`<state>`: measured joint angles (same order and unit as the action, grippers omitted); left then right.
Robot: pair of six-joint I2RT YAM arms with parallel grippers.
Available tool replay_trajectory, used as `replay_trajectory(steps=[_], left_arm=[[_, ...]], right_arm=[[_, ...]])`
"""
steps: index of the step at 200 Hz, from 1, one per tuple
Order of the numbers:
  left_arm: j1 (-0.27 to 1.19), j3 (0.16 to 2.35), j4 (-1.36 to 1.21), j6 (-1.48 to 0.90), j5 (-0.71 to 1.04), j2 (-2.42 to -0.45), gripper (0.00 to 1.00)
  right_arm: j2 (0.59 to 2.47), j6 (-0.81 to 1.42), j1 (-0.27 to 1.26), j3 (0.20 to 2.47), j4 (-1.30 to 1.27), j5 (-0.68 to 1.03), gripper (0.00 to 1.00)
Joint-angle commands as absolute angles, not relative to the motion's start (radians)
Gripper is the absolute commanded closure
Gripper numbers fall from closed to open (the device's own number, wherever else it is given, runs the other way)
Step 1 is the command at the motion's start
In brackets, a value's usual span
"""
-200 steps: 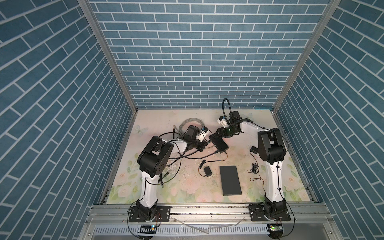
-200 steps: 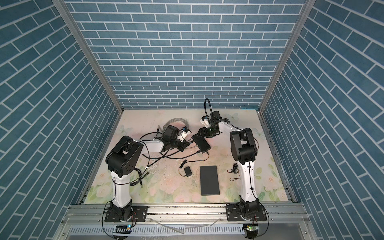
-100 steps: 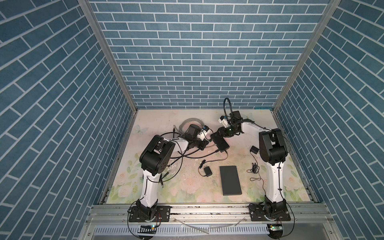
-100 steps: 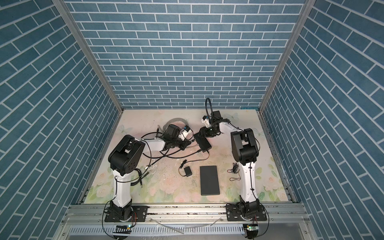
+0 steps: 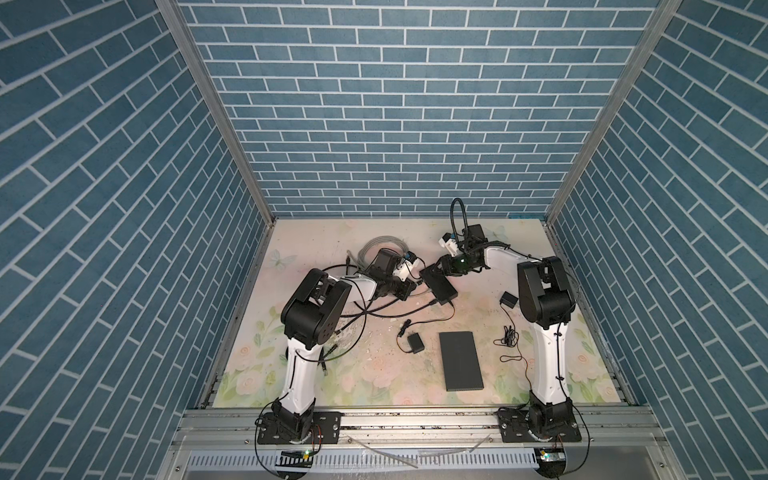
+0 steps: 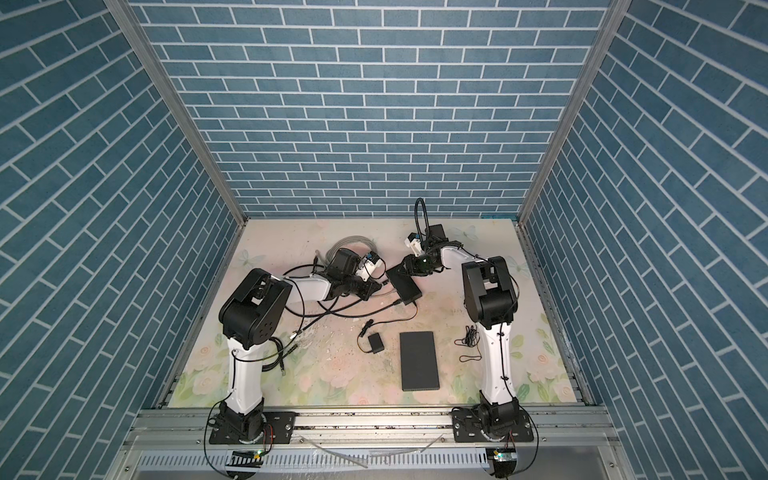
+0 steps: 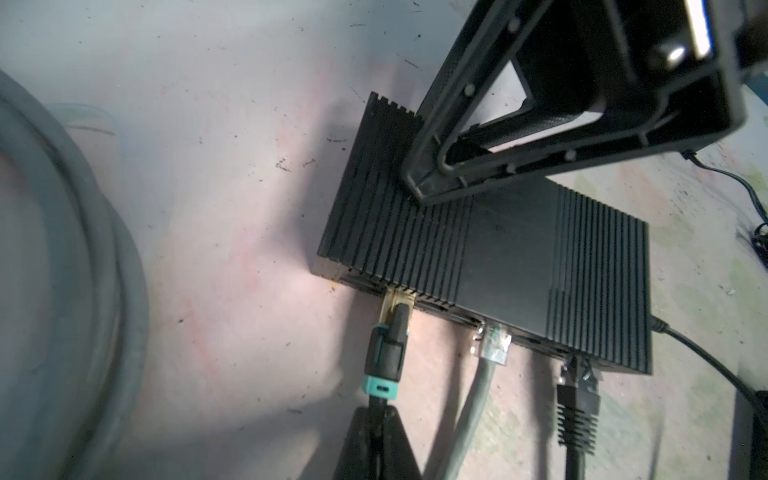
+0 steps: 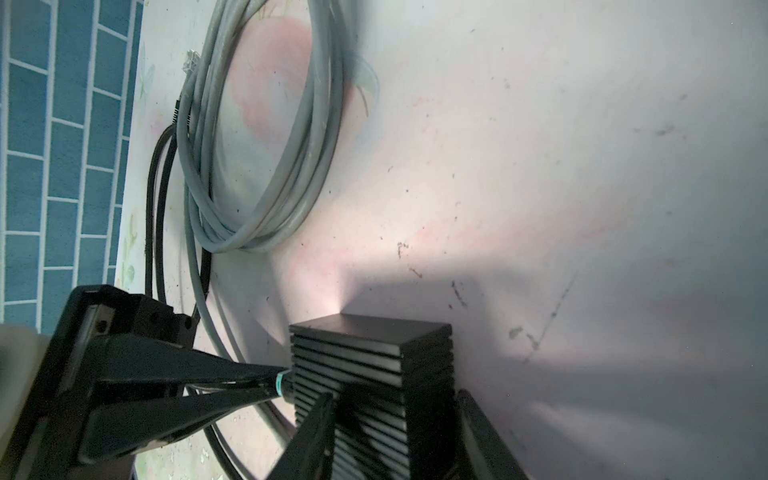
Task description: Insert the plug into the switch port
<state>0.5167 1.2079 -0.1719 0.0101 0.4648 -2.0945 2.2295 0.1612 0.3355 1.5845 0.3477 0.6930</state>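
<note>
Toward the back of the flowered tabletop (image 5: 353,382), between the two arms, lies the black ribbed network switch (image 7: 511,249). The left gripper (image 7: 376,411) is clamped tight on the thin black cable (image 7: 376,402) just behind the teal-and-black plug (image 7: 386,349). The plug's clear nose sits in the mouth of the endmost port; how deep it goes I cannot tell. Two neighbouring ports hold a grey cable's clear plug (image 7: 493,345) and a black booted plug (image 7: 578,395). The right gripper (image 8: 395,415) straddles the switch near that same end, one finger on each side. Whether the fingers press the housing or stand just clear of it cannot be told. A coil of grey cable (image 8: 266,166) lies near the switch.
</note>
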Motion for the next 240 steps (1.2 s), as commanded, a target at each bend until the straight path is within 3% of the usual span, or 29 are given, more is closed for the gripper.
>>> replay_trajectory(steps=[1, 72, 101, 136, 172, 240], left_arm=[[0.531, 1.236, -0.238, -0.01, 0.447, -2.158, 1.0], [0.532, 1.235, -0.245, -0.017, 0.45, -2.16, 1.0], [0.531, 1.199, -0.227, 0.007, 0.428, -2.121, 1.0], [0.531, 1.176, -0.248, -0.002, 0.431, -2.106, 0.99], [0.531, 1.177, -0.248, -0.002, 0.436, -2.099, 0.99], [0.531, 1.183, -0.247, 0.0, 0.445, -2.106, 0.99]], right_arm=[[2.28, 0.195, 0.423, 1.516, 0.428, 0.858, 0.56], [2.24, 0.352, 0.444, 1.423, 0.236, 0.99, 0.54], [2.138, 0.373, 0.358, 1.435, 0.269, 0.858, 0.43], [2.072, 0.326, 0.295, 1.482, 0.377, 0.631, 0.39], [2.034, 0.296, 0.296, 1.464, 0.419, 0.541, 0.33], [2.079, 0.242, 0.35, 1.471, 0.405, 0.527, 0.39]])
